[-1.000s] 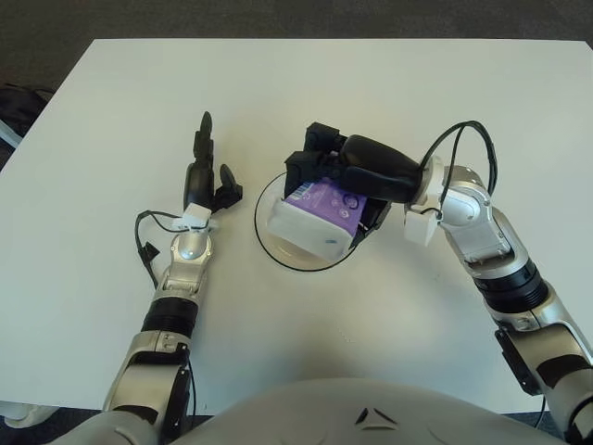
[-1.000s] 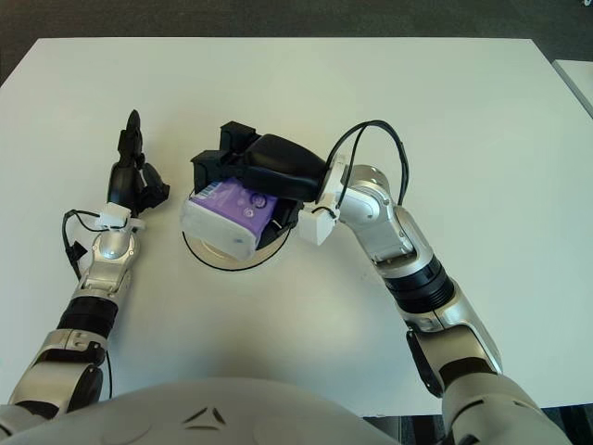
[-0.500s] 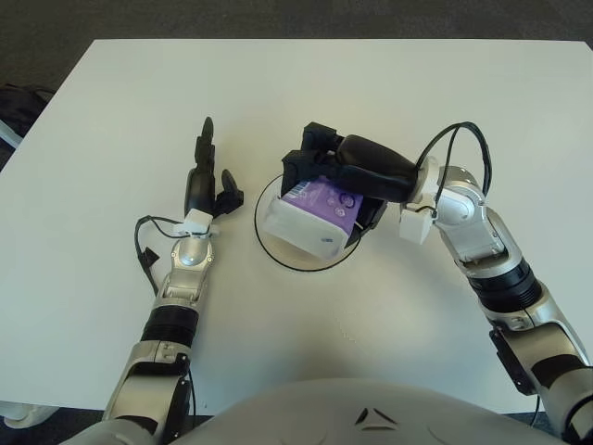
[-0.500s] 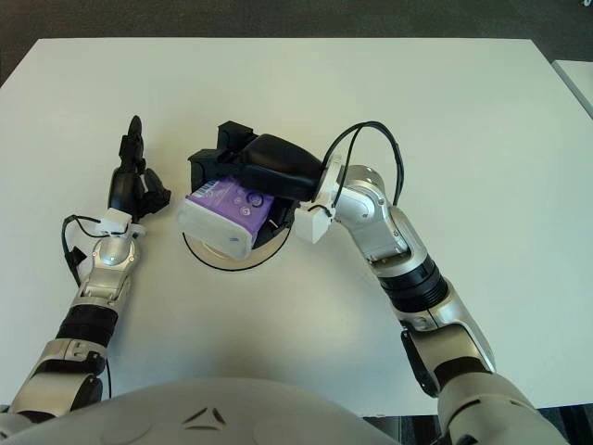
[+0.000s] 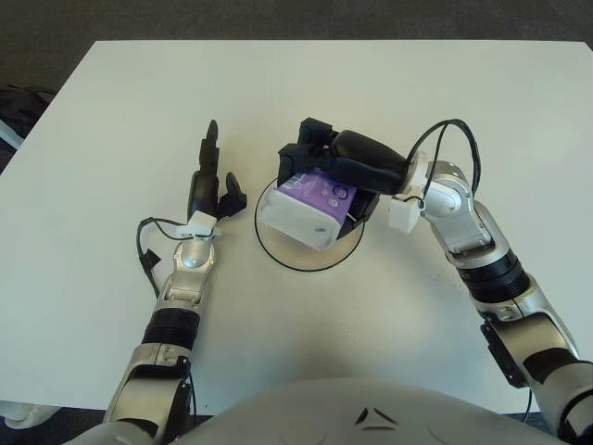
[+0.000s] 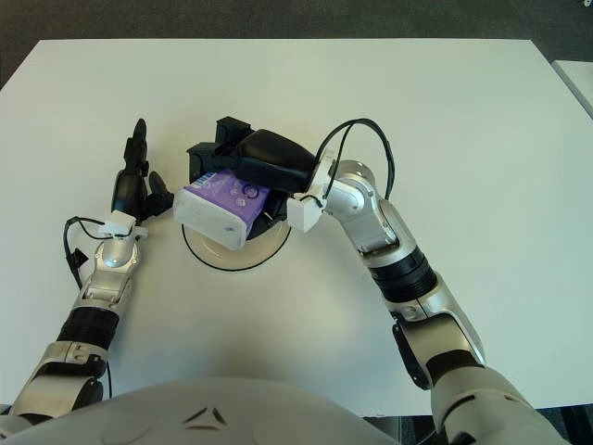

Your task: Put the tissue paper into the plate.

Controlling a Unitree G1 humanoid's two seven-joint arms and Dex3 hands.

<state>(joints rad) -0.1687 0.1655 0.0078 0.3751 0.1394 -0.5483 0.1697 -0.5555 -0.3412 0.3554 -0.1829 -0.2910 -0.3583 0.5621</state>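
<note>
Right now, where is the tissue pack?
The tissue pack is near the table's middle, held by the right hand over the plate, its white end tilted toward the left hand.

A white desk (image 5: 389, 93) fills nearly the whole view, its top plain and matte. Beyond its far edge and past both far corners lies a dark grey floor (image 5: 306, 19). At the left edge, just off the desk's side, some dark thing (image 5: 17, 107) shows, too cut off to identify.
</note>
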